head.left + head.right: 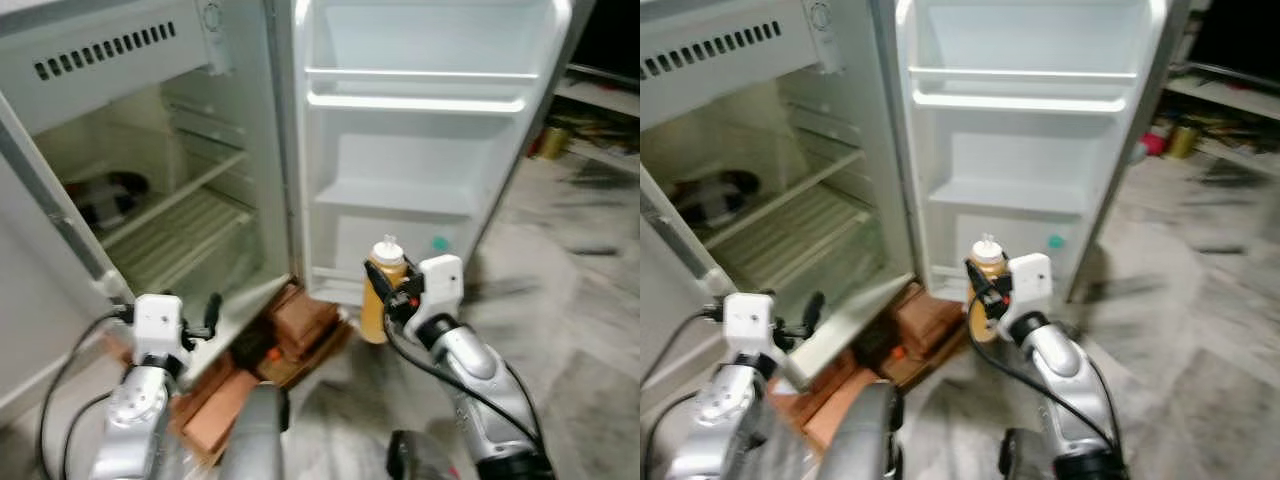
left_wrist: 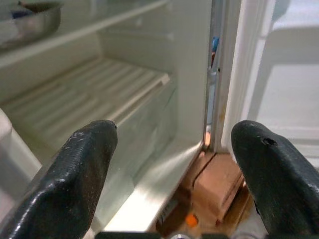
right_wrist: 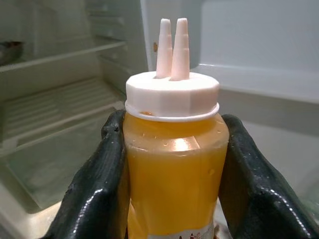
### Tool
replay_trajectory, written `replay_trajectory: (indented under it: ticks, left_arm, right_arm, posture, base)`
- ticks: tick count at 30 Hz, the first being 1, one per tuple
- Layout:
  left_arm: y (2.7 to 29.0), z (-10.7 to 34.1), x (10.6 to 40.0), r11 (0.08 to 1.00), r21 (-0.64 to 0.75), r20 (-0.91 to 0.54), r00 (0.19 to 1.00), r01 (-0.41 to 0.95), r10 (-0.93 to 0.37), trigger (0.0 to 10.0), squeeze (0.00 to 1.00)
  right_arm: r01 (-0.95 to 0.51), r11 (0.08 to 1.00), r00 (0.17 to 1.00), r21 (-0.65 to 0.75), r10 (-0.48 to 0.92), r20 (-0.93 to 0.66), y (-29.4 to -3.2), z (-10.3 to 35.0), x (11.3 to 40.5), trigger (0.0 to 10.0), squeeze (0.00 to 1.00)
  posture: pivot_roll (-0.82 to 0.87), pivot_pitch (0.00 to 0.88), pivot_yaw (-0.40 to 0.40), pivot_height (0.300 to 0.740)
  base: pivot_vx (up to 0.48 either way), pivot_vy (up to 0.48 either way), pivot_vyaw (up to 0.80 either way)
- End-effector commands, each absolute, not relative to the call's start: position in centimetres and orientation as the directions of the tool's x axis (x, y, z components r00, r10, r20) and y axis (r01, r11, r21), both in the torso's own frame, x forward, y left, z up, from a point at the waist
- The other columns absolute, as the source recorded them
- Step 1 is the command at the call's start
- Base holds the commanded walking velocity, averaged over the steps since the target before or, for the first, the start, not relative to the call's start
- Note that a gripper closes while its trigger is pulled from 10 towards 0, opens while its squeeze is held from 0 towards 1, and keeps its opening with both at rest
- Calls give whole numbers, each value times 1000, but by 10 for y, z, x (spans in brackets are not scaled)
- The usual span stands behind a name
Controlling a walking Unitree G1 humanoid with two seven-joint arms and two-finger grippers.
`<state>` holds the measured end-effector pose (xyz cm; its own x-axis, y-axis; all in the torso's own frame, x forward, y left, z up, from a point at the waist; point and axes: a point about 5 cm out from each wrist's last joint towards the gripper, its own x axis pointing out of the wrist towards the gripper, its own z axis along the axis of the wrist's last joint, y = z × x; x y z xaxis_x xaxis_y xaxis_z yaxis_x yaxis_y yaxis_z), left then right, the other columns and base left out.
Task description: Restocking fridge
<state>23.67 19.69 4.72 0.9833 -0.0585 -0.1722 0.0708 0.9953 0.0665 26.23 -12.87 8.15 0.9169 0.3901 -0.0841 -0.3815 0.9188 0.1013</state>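
The fridge (image 1: 250,120) stands open, its white door (image 1: 420,130) swung wide with bare door shelves. The right gripper (image 1: 385,290) is clamped on a bottle (image 1: 383,285) of yellow-orange sauce, one black finger on each side of the body below the white cap; the right wrist view shows the cap's two pointed nozzles and the fingers (image 3: 94,189) pressed against the sides. The bottle is held upright in the air, low in front of the fridge door, near its bottom shelf and clear of the hinge edge of the fridge.

The left gripper (image 1: 195,315) hangs in front of the fridge's lower body with its fingers spread wide and nothing between them; in the left wrist view the two finger pads (image 2: 75,174) frame the fridge's bottom front edge and some bricks. On the upper shelf inside the fridge sits a dark, roundish metal dish (image 1: 110,195), blurred.

Under the front corner of the fridge lie reddish-brown bricks (image 1: 300,320), touching its base. The floor (image 1: 580,300) to the right of the fridge is pale stone, streaked by blur.
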Motion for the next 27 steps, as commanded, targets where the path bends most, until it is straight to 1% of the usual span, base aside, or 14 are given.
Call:
replay_trajectory:
  ticks: [1,11,12,13,14,19,27]
  left_arm:
    - [192,55,243,994,69,-136,988,83,-73,10000,0]
    - [192,55,243,994,69,-136,988,83,-73,10000,0]
    - [190,55,243,993,70,-137,987,93,-83,10000,0]
    - [190,55,243,993,70,-137,987,93,-83,10000,0]
    - [187,54,244,992,71,-138,986,108,-98,10000,0]
    - [186,54,244,991,71,-138,985,114,-104,10000,0]
    - [185,55,246,991,69,-135,985,118,-108,10000,0]
  right_arm:
    - [-373,924,925,81,378,-52,-133,91,266,10000,0]
    - [-373,924,925,81,378,-52,-133,91,266,10000,0]
    - [-360,933,933,33,360,-20,-135,96,272,10000,0]
    - [-360,933,933,33,360,-20,-135,96,272,10000,0]
    - [-342,939,939,-29,342,24,-138,104,278,10000,0]
    - [-335,940,940,-68,338,43,-141,108,281,10000,0]
    - [-338,937,937,-84,344,62,-139,111,285,10000,0]
  posture:
    - [48,0,30,647]
    - [48,0,30,647]
    - [53,0,28,647]
    - [53,0,28,647]
    - [51,0,28,647]
    - [50,0,28,647]
    - [48,0,28,647]
  base:
    - [0,0,0]
    - [0,0,0]
    - [0,0,0]
    - [0,0,0]
    - [0,0,0]
    - [0,0,0]
    - [256,0,0]
